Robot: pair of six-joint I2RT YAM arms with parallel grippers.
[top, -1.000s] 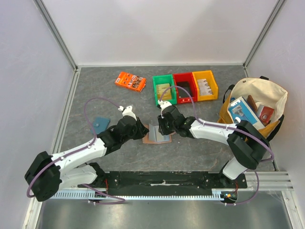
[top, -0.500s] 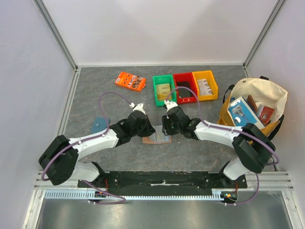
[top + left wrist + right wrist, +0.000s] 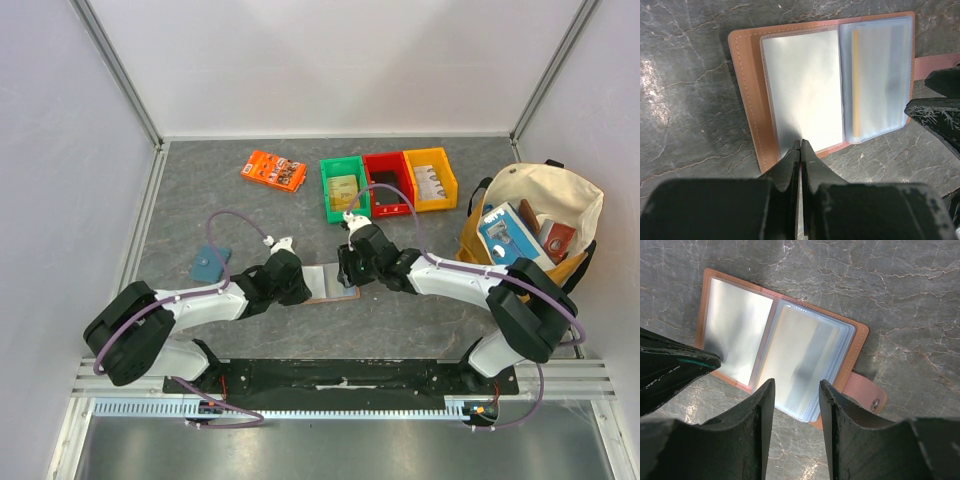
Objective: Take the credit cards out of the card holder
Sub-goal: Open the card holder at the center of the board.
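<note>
- Standing nearest: two arms, bases side by side at the near edge of the grey stone-patterned table [image 3: 200,200], both stretched inward toward its middle.
- One left gripper [image 3: 800,146]: jaws pressed tight together, tips at the near edge of the card holder's left clear sleeve. Whether they pinch that sleeve cannot be told.
- One right gripper [image 3: 794,390]: jaws apart with nothing between them, hovering over the stack of clear sleeves on the tab side.
- One card holder [image 3: 331,281]: tan leather, lying opened flat on the table between the two grippers, inside facing up.
  - One snap tab [image 3: 865,395] juts from its right-hand edge.
  - One yellow-orange stripe [image 3: 855,85] shows through the sleeve stack.
  - The cards inside cannot be counted.
- One teal pouch [image 3: 211,264]: flat, just beyond the left arm, well apart from the card holder.
- One cloth bag [image 3: 560,200]: at the right side, mouth open, several boxed items inside.
- Three bins in a touching row beyond the card holder: green bin [image 3: 345,187], red bin [image 3: 388,183], yellow bin [image 3: 430,179].
- One orange pack [image 3: 273,171]: flat, left of the green bin.
</note>
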